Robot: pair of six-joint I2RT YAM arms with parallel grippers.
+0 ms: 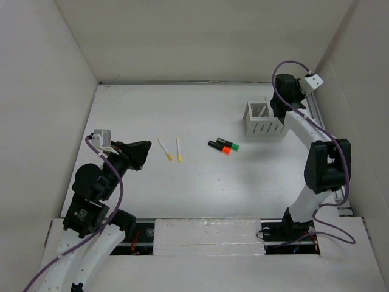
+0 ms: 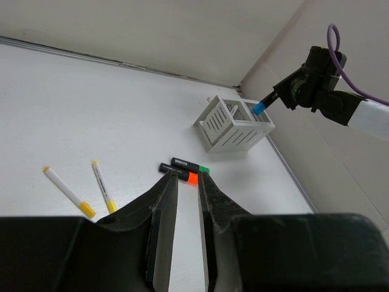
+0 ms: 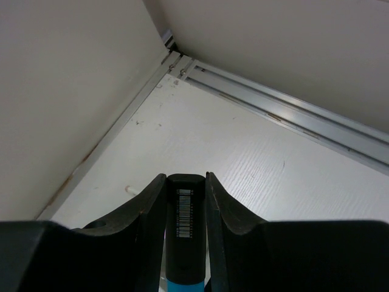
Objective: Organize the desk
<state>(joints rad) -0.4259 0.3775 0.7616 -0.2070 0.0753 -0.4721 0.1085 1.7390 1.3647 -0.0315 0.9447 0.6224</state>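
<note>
White matte worktop (image 1: 182, 194) spreads beneath me, boxed in by pale walls (image 1: 200, 36), a metal rail (image 1: 316, 118) on its right edge. My right jaws (image 3: 185, 177) clamp a blue-tipped marker (image 3: 185, 243) over the slotted box (image 1: 262, 120); my left jaws (image 2: 188, 177) hang narrowly parted, empty.

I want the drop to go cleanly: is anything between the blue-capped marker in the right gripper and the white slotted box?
Nothing visible does. The right gripper holds the black marker with a blue cap tip-down close above the rim of the white slotted plastic box, with only open air between them.
</note>
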